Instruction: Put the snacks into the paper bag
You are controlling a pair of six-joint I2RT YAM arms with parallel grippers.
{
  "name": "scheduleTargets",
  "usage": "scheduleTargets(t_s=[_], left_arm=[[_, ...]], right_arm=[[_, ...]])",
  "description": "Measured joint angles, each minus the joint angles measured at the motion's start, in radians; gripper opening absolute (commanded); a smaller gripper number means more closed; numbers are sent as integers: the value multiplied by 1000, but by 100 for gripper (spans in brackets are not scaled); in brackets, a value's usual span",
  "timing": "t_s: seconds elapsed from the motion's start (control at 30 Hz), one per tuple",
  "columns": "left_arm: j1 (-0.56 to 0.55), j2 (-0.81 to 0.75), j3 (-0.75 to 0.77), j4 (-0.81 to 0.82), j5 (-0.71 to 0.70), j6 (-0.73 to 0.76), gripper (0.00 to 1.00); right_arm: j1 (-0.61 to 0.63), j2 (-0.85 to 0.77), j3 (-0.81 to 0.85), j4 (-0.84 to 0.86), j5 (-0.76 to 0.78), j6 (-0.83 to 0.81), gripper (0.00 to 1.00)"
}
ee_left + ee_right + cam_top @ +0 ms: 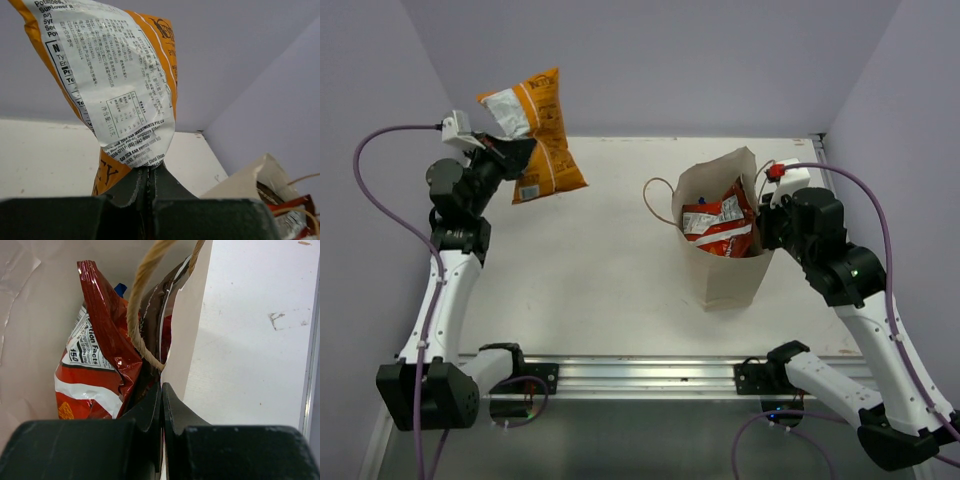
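Orange foil is the item in hand. The orange packet (535, 135) is hanging in the air over the far left corner of the counter (610, 280), well apart from the paper bag (730, 280), and touching only the left tool (513, 152). That tool is clenching a fold of the foil between closed jaws. Most of the packet is therefore standing free of the fingers, which in my judgement suits feeding it edge-first into an opening.

The paper bag is standing upright on the right half of the counter with its mouth gaping upward. The right tool (161, 395) is gripping the bag's right-hand wall at the rim, jaws shut on the paper. This is judged to be steadying the bag and holding the mouth open for the delivery.

Inside, the red-orange packet (95, 365) is standing on end. The dark brown packet (152, 310) is lying just beside it against the gripped wall, and a sliver of the blue packet (120, 289) is showing behind. A pink-and-white one cannot be made out.

One handle loop (140, 290) is drooping across the mouth just above the right tool's jaws. The other handle is sticking out on the bag's left side.

Assessment: the carry across to the bag is not yet done. The drooping loop and the packets already crowding the bag are the likely snag points.
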Motion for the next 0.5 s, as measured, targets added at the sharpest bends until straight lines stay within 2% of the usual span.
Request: scheduleTargets(t_s=[0.27,0.5], left_arm=[[-95,-9,277,-11,194,-58,0],[-182,5,414,85,291,-164,0]], right_arm=[[0,0,0,0,0,0,3],[0,0,0,0,0,0,3]])
